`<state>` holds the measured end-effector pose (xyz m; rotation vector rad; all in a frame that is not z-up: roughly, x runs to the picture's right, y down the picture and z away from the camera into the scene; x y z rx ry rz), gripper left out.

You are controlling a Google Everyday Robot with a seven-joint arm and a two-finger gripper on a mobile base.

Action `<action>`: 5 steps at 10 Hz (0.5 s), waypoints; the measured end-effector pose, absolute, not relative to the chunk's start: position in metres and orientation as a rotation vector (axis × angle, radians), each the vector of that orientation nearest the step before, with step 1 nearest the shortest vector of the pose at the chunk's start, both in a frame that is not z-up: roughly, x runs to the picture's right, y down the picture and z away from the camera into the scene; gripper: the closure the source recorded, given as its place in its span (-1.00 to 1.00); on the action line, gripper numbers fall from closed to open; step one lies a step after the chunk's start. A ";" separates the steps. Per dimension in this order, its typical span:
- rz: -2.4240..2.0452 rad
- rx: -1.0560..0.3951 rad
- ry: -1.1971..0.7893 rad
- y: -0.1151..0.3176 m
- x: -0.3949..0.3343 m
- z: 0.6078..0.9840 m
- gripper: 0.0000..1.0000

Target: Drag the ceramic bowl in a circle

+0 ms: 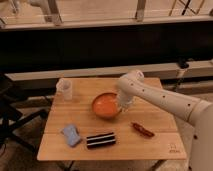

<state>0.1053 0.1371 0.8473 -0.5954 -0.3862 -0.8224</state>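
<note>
The ceramic bowl [105,105], round, shallow and glossy orange, sits near the middle of the wooden table [150,142]. My white arm reaches in from the right. The gripper [121,106] hangs down at the bowl's right rim, touching or just inside it. The clear plastic cup [65,89] stands upright at the table's back left, apart from the bowl.
A blue sponge [71,134] lies at the front left. A black striped packet [101,140] lies at the front middle. A red-brown item [142,130] lies to the right of the bowl. A dark chair [12,117] stands left of the table. A dark wall runs behind.
</note>
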 end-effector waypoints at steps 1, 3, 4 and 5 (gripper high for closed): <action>-0.829 -0.599 -0.389 0.141 0.106 0.843 0.98; -0.823 -0.601 -0.388 0.142 0.109 0.842 0.98; -0.809 -0.600 -0.383 0.138 0.112 0.847 0.98; -0.786 -0.607 -0.375 0.134 0.117 0.851 0.98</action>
